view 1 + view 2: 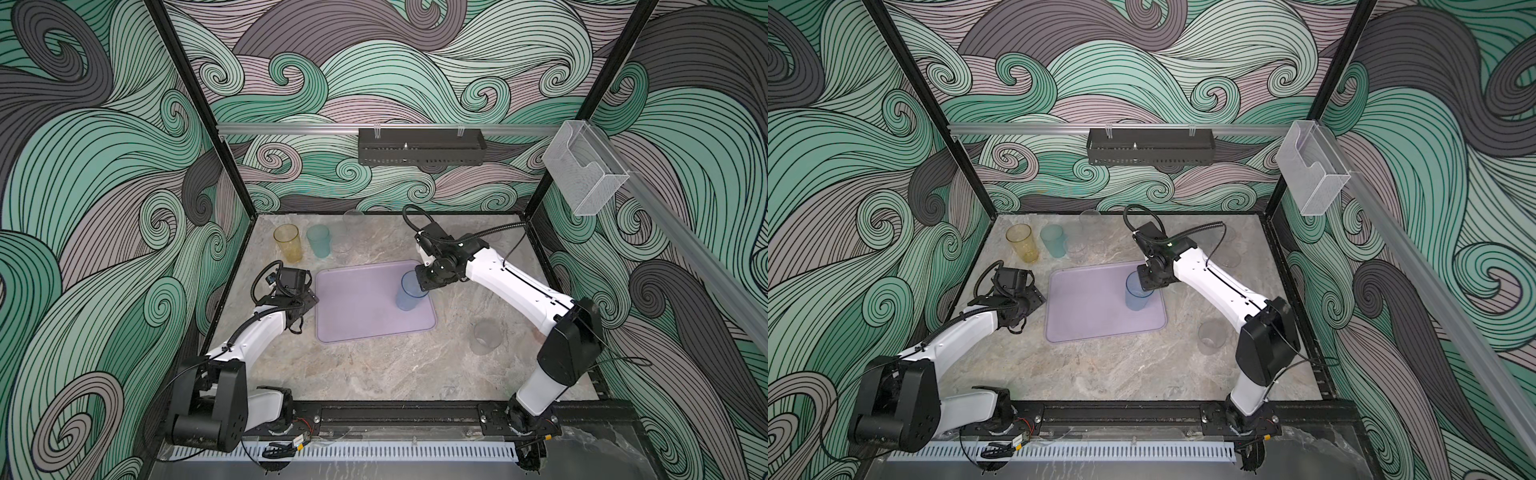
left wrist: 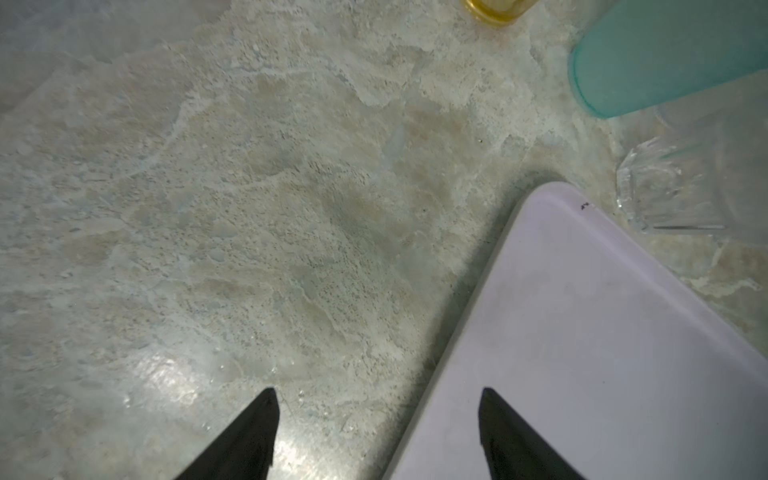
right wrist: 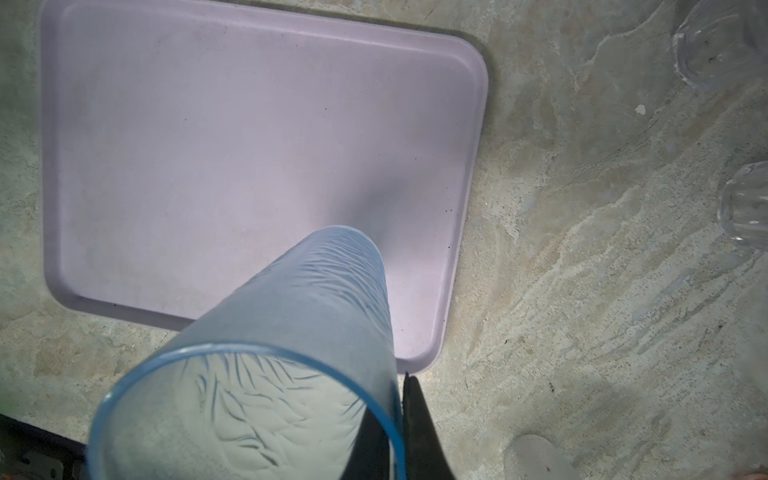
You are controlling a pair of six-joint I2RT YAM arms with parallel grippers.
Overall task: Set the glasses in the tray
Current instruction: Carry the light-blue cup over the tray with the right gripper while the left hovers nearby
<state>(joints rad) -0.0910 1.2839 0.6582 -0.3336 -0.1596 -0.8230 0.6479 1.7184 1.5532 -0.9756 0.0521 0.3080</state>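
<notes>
In a top view your right arm bends inward, right gripper (image 1: 423,284) clamped on the rim of the blue tumbler (image 1: 409,298), over the tray (image 1: 353,326). Left wrist view: left gripper (image 2: 378,392) gapes empty astride the tray's edge. Right wrist view: tumbler's base near a tray corner.

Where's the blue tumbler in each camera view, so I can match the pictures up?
Top view: blue tumbler just right of centre, over the right end of the lavender tray.
Top view: same place, nearer the middle.
Left wrist: not in it.
Right wrist: large in the foreground, rim nearest the camera.
Shared landmark: the lavender tray, seen in all four.
</notes>
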